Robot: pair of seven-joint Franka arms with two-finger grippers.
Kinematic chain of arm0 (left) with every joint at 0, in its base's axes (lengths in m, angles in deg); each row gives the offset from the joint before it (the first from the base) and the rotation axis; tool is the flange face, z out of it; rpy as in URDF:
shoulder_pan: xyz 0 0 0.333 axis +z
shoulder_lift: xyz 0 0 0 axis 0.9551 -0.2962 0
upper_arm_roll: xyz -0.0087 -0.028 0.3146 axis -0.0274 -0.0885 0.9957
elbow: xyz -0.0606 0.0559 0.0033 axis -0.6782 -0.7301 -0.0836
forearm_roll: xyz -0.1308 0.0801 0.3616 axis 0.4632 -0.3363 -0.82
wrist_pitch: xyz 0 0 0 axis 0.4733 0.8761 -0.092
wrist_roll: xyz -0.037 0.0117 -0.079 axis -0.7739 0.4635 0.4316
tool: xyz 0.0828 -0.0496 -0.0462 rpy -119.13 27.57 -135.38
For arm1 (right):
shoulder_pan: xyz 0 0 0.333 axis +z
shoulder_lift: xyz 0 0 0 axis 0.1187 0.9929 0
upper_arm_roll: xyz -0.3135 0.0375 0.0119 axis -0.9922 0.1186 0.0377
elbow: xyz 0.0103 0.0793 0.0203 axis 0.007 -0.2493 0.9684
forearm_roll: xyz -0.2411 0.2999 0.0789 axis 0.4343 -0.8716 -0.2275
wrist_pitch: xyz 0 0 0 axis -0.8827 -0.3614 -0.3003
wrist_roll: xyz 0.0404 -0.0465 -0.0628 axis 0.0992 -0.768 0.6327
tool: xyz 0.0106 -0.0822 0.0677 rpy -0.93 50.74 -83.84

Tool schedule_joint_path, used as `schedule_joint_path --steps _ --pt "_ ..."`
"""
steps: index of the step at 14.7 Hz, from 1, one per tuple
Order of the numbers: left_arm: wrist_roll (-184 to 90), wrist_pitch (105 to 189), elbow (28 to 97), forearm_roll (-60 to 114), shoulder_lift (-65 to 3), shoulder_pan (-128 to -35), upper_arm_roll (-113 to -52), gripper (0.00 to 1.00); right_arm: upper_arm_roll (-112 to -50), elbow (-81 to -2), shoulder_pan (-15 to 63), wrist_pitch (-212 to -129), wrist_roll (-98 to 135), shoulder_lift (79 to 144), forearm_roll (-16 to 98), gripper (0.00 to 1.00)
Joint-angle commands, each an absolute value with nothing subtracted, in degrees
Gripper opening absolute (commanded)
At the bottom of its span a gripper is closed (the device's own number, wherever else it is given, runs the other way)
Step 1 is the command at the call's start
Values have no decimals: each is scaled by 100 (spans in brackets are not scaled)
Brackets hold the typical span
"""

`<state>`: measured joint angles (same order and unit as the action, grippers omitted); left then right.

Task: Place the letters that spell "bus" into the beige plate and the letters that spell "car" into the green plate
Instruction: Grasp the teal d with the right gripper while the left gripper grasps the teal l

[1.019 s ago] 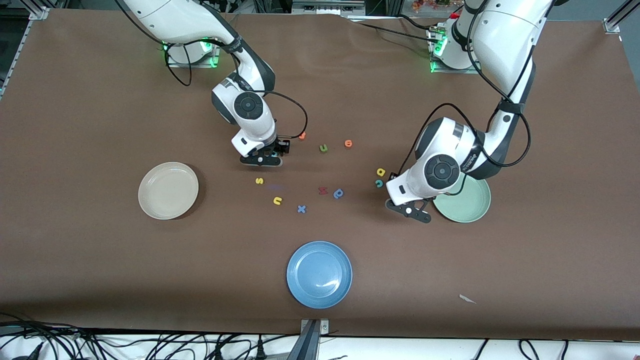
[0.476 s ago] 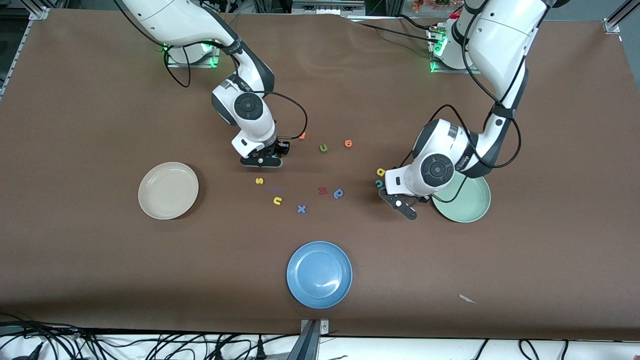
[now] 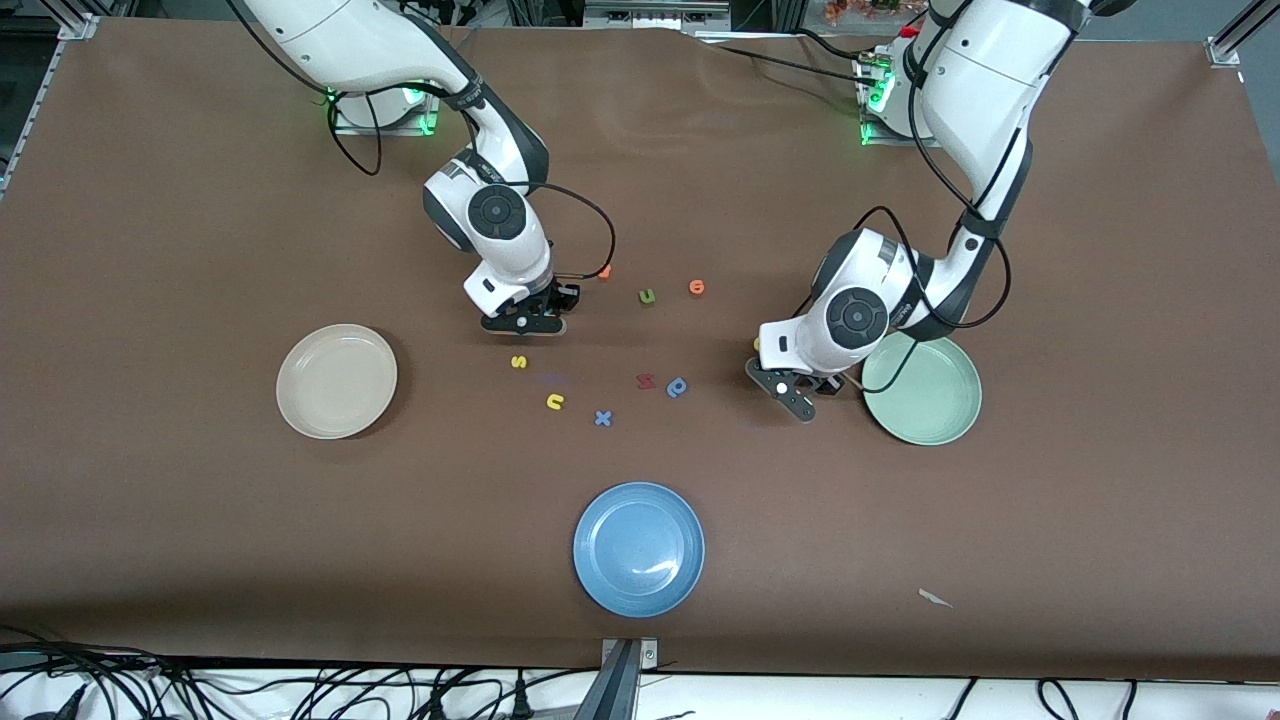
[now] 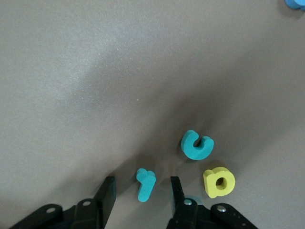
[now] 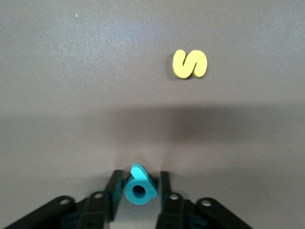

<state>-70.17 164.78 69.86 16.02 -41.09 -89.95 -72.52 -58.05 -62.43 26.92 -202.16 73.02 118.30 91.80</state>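
Claws: right claw (image 5: pixel 138 183) clamps teal b (image 5: pixel 139 190); left claw (image 4: pixel 142 191) apart, straddling teal r (image 4: pixel 145 183).

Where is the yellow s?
The yellow s lies on the table, just nearer the front camera than the right gripper, with the yellow u nearer still.

Being lit evenly from overhead; casting soft shadows under both arms, glinting on the blue plate (image 3: pixel 640 549); staying sharp throughout.
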Motion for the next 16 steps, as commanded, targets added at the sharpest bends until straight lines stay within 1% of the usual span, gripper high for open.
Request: schedule_joint_path --steps 1,2,3,4,5,6,9,10,11,13,16 --pt "-7112 16545 7162 1483 -3915 -9009 -7261 46 -5779 -6179 2686 -20345 7376 11992 9300 32" --pt "-7113 16554 7153 1457 -3924 -9009 -7261 36 -5779 -6179 2703 -20345 7385 12000 9300 32" --pt "-7104 16554 7144 1404 -3924 -9017 -7261 22 -5779 -6179 2703 -20345 7385 12000 9300 30" --pt "-7025 16554 7153 1413 -3924 -9009 -7261 6 -5779 -6188 2703 -20345 7385 12009 9300 28" --pt "-7025 16554 7153 1413 -3924 -9009 -7261 0 -5779 -6180 2703 -20345 7385 12018 9300 27" --pt "-7016 16554 7153 1413 -3924 -9017 -7261 0 -5779 -6179 2703 -20363 7385 12035 9300 25" --pt "-7025 16493 7127 1413 -3889 -9009 -7270 0 -5779 -6066 2659 -20319 7298 12001 9308 22" --pt "-7051 16467 7127 1413 -3802 -9000 -7270 0 -5779 -5943 2651 -20136 7254 11957 9300 22" --pt "-7060 16301 7101 1404 -3688 -8965 -7270 0 -5779 -5725 2633 -19769 7193 11913 9300 22" --pt "-7095 15801 7065 1404 -3346 -8834 -7235 0 -5805 -5320 2607 -19074 7000 11904 9300 22" --pt "-7217 15509 7056 1395 -3089 -8404 -7226 0 -6199 -5274 2598 -18904 6211 11720 9282 22"
